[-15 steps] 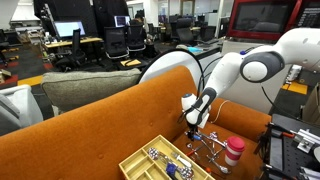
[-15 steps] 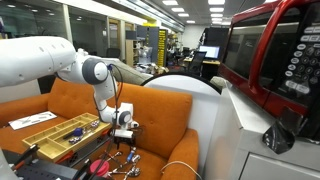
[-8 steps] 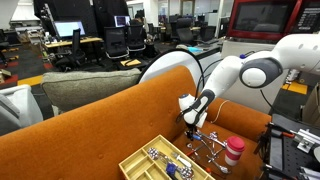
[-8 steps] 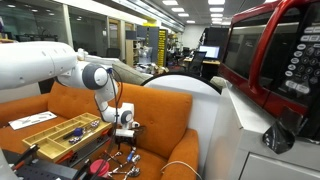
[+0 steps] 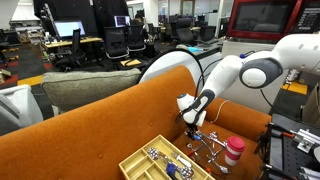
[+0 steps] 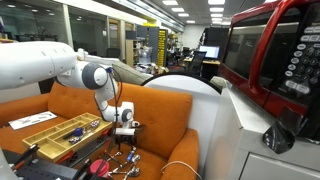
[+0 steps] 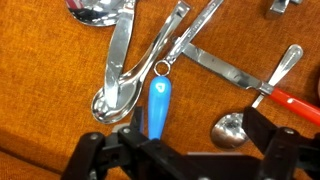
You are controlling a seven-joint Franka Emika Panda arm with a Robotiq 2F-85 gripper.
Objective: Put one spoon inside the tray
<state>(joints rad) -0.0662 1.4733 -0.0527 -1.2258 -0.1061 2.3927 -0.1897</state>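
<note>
Several spoons and other cutlery [image 5: 208, 150] lie loose on the orange sofa seat. In the wrist view a silver spoon [image 7: 118, 70] lies at the left, a blue-handled utensil [image 7: 160, 104] in the middle and a red-handled knife [image 7: 232, 127] at the right. My gripper [image 7: 197, 137] is open and empty just above them, its fingers either side of the blue handle and another silver spoon's bowl. It shows in both exterior views [image 5: 197, 131] [image 6: 124, 136]. The pale yellow tray [image 5: 138, 164] [image 6: 40, 130] sits beside the pile and holds some cutlery.
A white cup with a red lid [image 5: 234, 152] stands next to the cutlery pile. The orange sofa back [image 5: 90, 125] rises behind the arm. A knife [image 7: 225, 68] and more utensils lie at the top of the wrist view.
The wrist has shifted very slightly sideways over the pile. The cutlery and the tray have not moved, and the gripper has stayed open.
</note>
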